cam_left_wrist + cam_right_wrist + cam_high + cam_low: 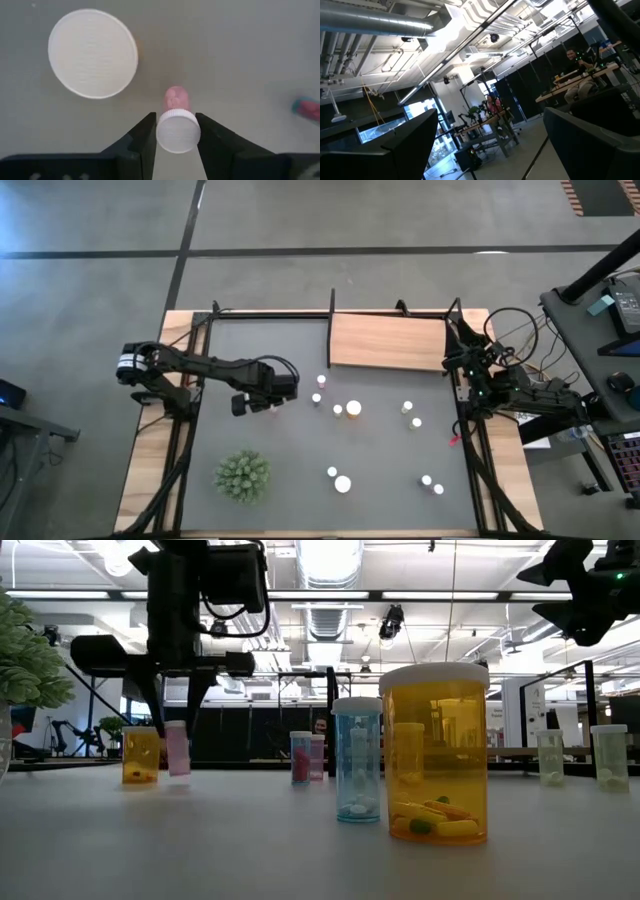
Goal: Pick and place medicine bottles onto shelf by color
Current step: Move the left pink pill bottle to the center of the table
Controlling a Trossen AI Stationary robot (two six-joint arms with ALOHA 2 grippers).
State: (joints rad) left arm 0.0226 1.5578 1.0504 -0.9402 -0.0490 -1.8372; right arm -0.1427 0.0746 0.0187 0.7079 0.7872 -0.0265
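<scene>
Seen from above, the left gripper reaches over the dark mat toward its left-centre, its two fingers closed on the white cap of a small pink bottle, which hangs just above the surface beside a wider orange bottle. The right gripper waits at the table's right edge, raised and pointing into the room, its jaws spread wide and holding nothing. The other medicine bottles stand scattered across the mat, and the light-wood shelf lies at the far edge.
</scene>
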